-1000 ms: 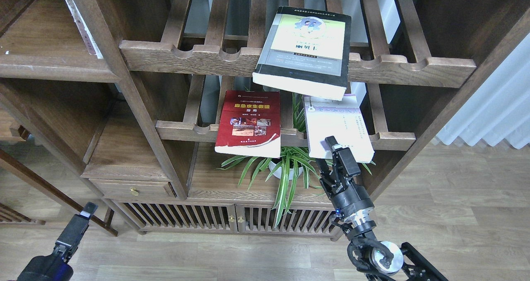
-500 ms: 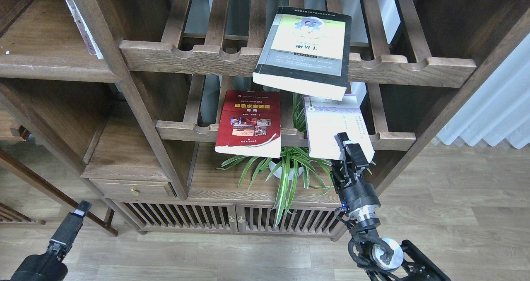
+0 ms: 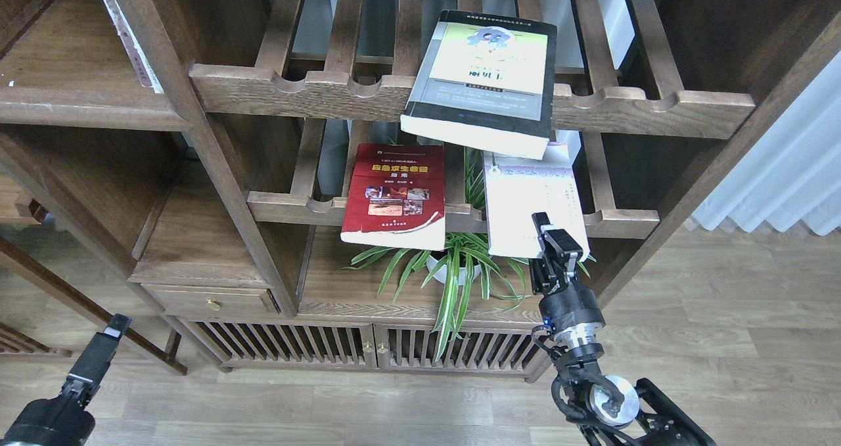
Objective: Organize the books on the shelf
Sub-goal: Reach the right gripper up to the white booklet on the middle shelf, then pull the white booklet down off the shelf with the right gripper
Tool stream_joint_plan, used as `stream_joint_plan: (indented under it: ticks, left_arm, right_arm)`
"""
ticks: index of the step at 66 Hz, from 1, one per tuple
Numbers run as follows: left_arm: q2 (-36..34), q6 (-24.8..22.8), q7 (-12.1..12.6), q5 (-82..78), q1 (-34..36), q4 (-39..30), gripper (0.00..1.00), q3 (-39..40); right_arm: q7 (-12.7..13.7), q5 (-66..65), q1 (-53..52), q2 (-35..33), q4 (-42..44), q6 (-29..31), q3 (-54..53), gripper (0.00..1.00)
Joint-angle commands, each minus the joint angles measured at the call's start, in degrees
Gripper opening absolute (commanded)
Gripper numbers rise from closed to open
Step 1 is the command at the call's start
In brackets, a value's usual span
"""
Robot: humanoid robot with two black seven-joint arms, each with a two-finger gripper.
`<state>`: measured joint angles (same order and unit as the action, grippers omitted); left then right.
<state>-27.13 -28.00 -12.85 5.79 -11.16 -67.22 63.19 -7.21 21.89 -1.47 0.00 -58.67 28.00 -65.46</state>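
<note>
**Operator:** Holding my right hand [image 3: 555, 239] at the front corner of the pale book [image 3: 533, 200], with the fingers on either side of its edge; it seems to be gripping the book, because that corner sticks out past the notched rail [image 3: 614, 223] and is easy to reach.

**Colleague:** Where are the other books?

**Operator:** On the same slatted rack, the red book [image 3: 394, 196] lies flat to the left, well apart from the pale one. On the rack above, the black-bordered book [image 3: 483, 81] hangs over the front rail and covers the far end of the pale book. The flat brown shelf [image 3: 197, 242] at the left is bare.

**Colleague:** What is in the way?

**Operator:** I think the plant [image 3: 453, 268] under the rack, just beside my wrist, and the thick post [image 3: 217, 170] between rack and shelf.

**Colleague:** And the left hand [image 3: 98, 354]?

**Operator:** Low at the left, near the floor. Open or closed, I cannot tell.
</note>
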Motion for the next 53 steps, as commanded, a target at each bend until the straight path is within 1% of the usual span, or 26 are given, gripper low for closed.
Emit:
stream_joint_plan:
  ticks: [1, 10, 19, 24, 34, 37, 42, 53]
  left_arm:
    - [-0.1, 0.0, 0.4, 0.0, 0.0, 0.3, 1.00, 0.4]
    - [-0.3, 0.0, 1.1, 0.0, -0.3, 0.8, 1.00, 0.4]
    - [-0.2, 0.0, 1.2, -0.1, -0.5, 3.8, 1.00, -0.1]
    - [-0.2, 0.0, 1.3, -0.1, -0.2, 5.5, 1.00, 0.2]
    - [-0.2, 0.0, 0.8, -0.1, -0.4, 5.9, 1.00, -0.4]
    - [-0.1, 0.0, 0.9, -0.1, -0.7, 5.9, 1.00, -0.9]
    - [0.0, 0.0, 0.9, 0.0, -0.7, 5.9, 1.00, -1.1]
    - [0.5, 0.0, 0.9, -0.1, -0.7, 5.9, 1.00, -2.5]
  right_arm:
    - [0.4, -0.4, 1.3, 0.0, -0.7, 0.0, 2.8, 0.05]
    - [0.6, -0.8, 4.3, 0.0, -2.9, 0.0, 3.7, 0.05]
    - [0.9, -1.7, 7.8, 0.0, -5.3, 0.0, 4.3, 0.05]
    - [1.5, -2.8, 9.6, 0.0, -5.7, 0.0, 4.8, 0.05]
    - [1.8, -4.8, 13.1, 0.0, -5.7, 0.0, 8.4, 0.05]
    - [2.4, -5.5, 14.2, 0.0, -5.7, 0.0, 9.3, 0.05]
    - [2.9, -6.2, 15.1, 0.0, -5.7, 0.0, 9.5, 0.05]
    - [3.0, -6.7, 15.5, 0.0, -5.7, 0.0, 10.1, 0.05]
